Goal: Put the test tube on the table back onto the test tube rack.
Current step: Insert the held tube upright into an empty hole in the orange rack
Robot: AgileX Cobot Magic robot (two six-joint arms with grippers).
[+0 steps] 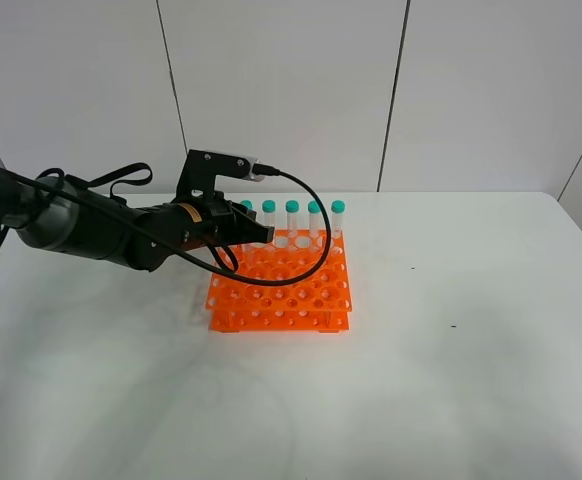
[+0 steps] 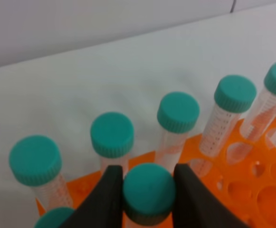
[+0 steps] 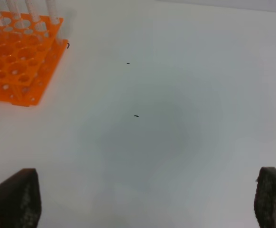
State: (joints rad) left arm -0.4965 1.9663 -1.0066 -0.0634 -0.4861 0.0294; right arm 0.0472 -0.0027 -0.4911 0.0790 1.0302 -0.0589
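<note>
Left hand [image 2: 148, 190] clamped on the teal cap of the test tube [image 2: 147, 192]; both dark fingers [image 2: 107, 199] press the cap sides. Tube sits upright over the orange test tube rack [image 1: 291, 290], one row in front of the back-row tubes [image 2: 178, 111], near the rack's left end. Whether its tip is already seated in a hole is hidden below the cap, cannot tell. Right hand [image 3: 147, 199] is spread wide apart, empty, hovering over bare bench [image 3: 176, 95], well apart from the rack.

Risks, as I judge them: letting go before the tip is through both tiers could leave the tube leaning or let it topple onto the neighbours. Grip is on the cap only, so the tube may swing and catch a hole edge. Fingers are close to the back-row caps; opening or pulling back carelessly could knock one. Pushing down off-centre might shove the light rack across the bench.

Writing: faint graduation marks on the tube walls [image 2: 213, 135], digits unreadable. No brand or label legible anywhere.
</note>
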